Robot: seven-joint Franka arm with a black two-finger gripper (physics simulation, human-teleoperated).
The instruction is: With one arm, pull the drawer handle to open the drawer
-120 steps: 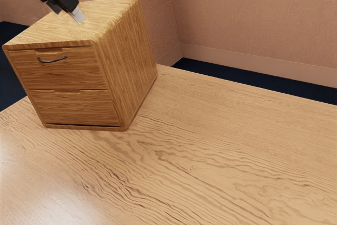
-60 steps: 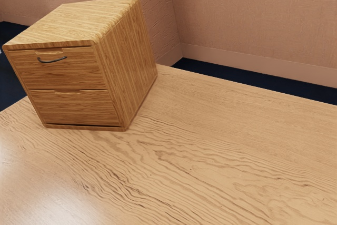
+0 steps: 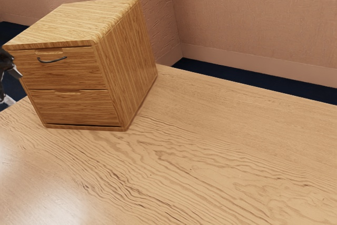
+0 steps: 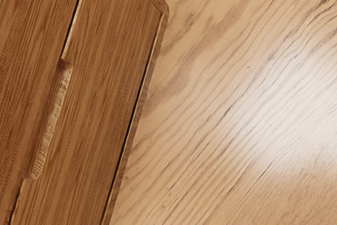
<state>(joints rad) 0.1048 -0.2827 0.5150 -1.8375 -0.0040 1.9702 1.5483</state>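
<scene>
Exterior view
Cabinet (image 3: 118,56): stands on the tabletop (image 3: 221,151), toward the exterior view's left.
Top drawer (image 3: 63,69): flush with the cabinet front (it looks shut); its dark handle (image 3: 51,59) sits near the upper edge.
Lower drawer (image 3: 76,108): also flush.
End effector (image 3: 8,69): at the exterior view's left edge, just beside the top drawer's front, apart from the dark handle; whether it is apart or together I cannot tell.

Wrist view
Lower drawer front (image 4: 100,104): close under the hand, with a wooden pull (image 4: 50,119) along its seam.
Tabletop (image 4: 242,109): lies beside the cabinet's base.

The exterior camera looks down across the light wooden table (image 3: 210,156) toward the brown wooden two-drawer cabinet (image 3: 89,72), far left; the wrist camera closely faces both.
</scene>
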